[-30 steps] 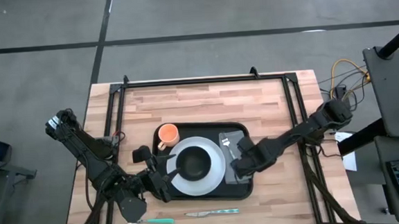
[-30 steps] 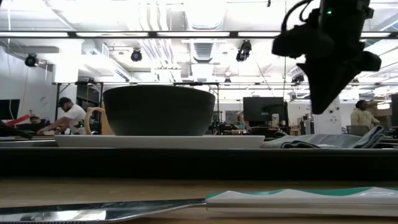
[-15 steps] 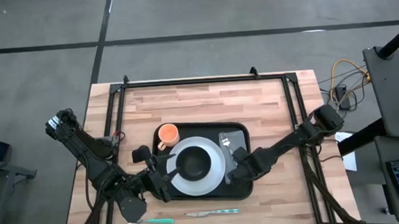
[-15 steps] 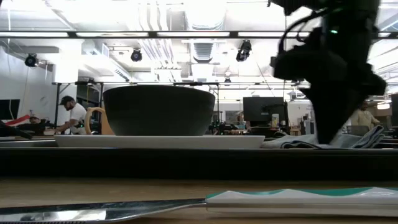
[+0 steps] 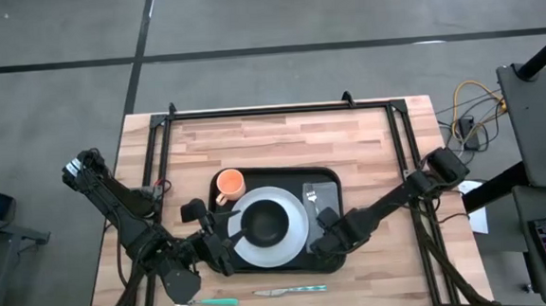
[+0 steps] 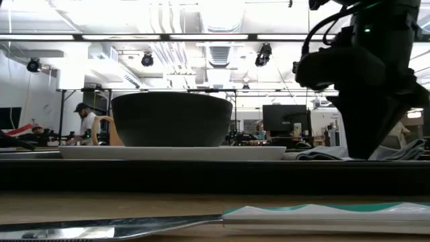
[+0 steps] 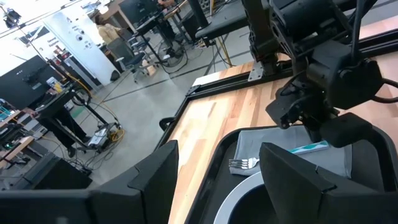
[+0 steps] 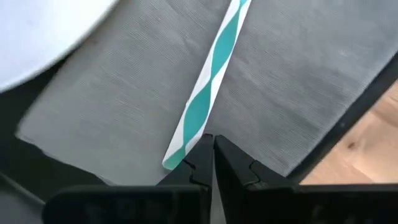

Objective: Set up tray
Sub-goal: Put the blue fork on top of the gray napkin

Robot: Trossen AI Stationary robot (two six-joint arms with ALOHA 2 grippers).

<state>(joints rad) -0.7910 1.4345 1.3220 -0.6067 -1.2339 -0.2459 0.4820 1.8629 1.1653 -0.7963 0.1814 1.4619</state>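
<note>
The black tray (image 5: 329, 175) lies mid-table. It holds a white plate (image 5: 298, 229) with a dark bowl (image 5: 265, 223), an orange cup (image 5: 229, 184) and a grey napkin (image 5: 326, 200). A fork (image 8: 211, 81) with a teal-and-white striped handle lies on the napkin. My right gripper (image 8: 212, 144) is shut, low over the napkin's near part, right beside the fork's handle end (image 8: 173, 162). It also shows in the high view (image 5: 324, 225). My left gripper (image 5: 223, 243) is open at the plate's left rim; its fingers touch nothing that I can see. My right gripper's shut fingertips (image 8: 200, 148) come from above at the grey napkin (image 8: 273, 93), just beside the fork's handle end. Nothing shows between the fingers. I cannot tell whether the tips touch the napkin or the handle.
A knife (image 5: 291, 289) with a striped handle and a teal-handled utensil (image 5: 213, 302) lie on the wood near the table's near edge, in front of the tray. Black rails (image 5: 280, 110) frame the table's far and side edges.
My right gripper has gone toward the table's near edge and down, from above the napkin's middle to low over its near part by the fork's handle end.
</note>
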